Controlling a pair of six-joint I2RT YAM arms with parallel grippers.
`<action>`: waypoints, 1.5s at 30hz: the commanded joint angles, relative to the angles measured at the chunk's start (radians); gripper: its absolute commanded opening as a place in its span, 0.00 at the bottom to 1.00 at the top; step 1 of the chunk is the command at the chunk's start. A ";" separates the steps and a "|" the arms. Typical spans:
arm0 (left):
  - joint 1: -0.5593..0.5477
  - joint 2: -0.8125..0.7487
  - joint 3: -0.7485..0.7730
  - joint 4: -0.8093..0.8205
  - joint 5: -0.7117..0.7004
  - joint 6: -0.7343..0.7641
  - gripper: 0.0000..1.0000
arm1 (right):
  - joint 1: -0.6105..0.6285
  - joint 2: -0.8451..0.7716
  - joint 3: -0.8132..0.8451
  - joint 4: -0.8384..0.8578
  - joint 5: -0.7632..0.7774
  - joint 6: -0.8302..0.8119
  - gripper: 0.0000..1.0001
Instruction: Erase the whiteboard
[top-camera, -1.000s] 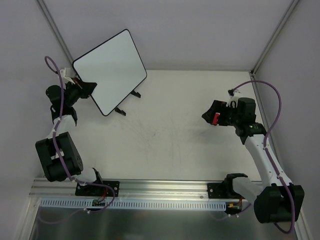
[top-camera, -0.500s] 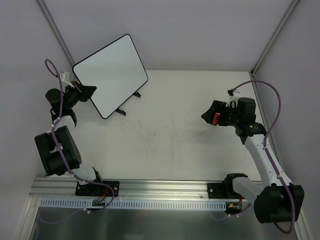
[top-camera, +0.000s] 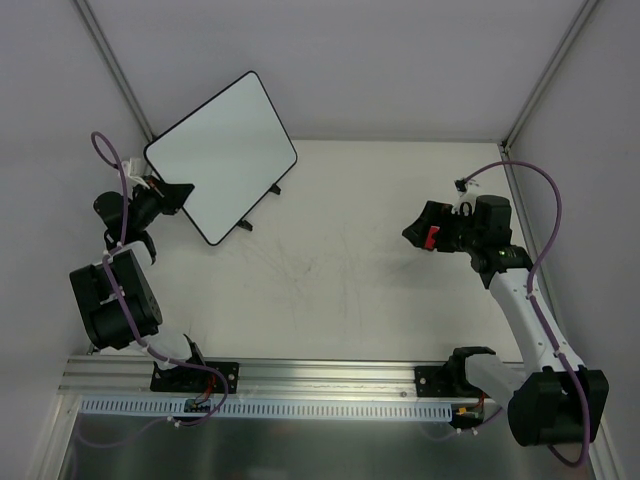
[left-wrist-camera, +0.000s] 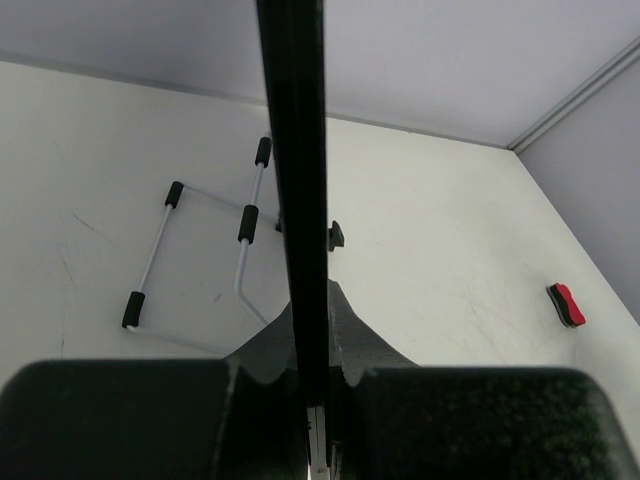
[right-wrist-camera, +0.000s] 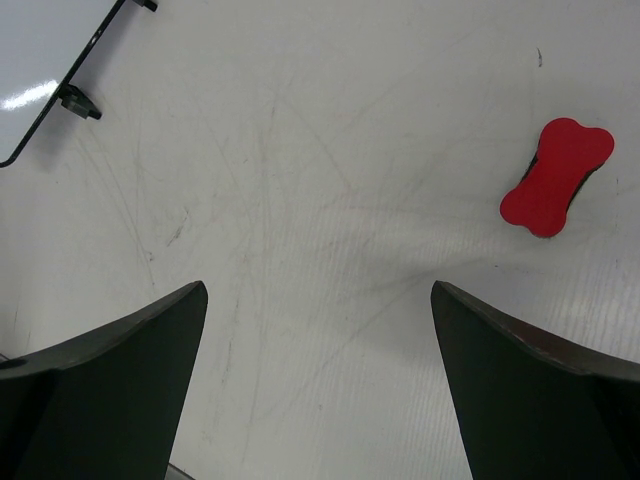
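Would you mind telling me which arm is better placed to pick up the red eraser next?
Right. The right gripper is open, and the red eraser lies on the table close by in its wrist view. The left gripper is shut on the edge of the whiteboard.

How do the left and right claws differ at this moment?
The left claw is shut on the edge of the whiteboard; the right claw is open and holds nothing. The left claw is at the board; the right claw hovers over the table, apart from the red eraser lying there. Both are black.
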 joint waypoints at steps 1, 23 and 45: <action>0.011 -0.036 -0.039 -0.007 0.052 0.142 0.00 | -0.007 0.006 -0.002 0.007 -0.015 -0.014 0.99; 0.020 -0.101 -0.077 -0.272 0.009 0.307 0.04 | -0.007 -0.007 -0.026 0.010 -0.018 -0.021 0.99; 0.022 -0.167 -0.080 -0.425 -0.042 0.377 0.50 | -0.007 -0.037 -0.069 0.016 -0.030 -0.019 0.99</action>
